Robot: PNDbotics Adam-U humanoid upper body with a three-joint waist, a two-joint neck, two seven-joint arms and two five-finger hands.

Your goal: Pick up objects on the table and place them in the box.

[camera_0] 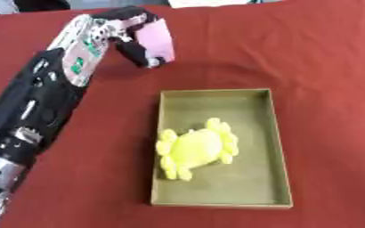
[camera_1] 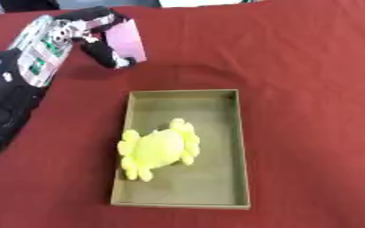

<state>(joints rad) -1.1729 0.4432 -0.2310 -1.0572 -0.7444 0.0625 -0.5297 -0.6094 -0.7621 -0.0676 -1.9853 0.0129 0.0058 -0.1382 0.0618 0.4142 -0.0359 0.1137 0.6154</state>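
Note:
A thick pink object hangs above the red table, behind the box's far left corner, with my left hand curled round it. The arm reaches in from the lower left. An olive cardboard box lies open in the middle of the table. Inside it, towards its left wall, rests a yellow plush toy with rounded lobes. My right hand shows in neither view.
The red tablecloth covers the whole table. Its far edge runs along the top of the view, with pale shapes beyond it.

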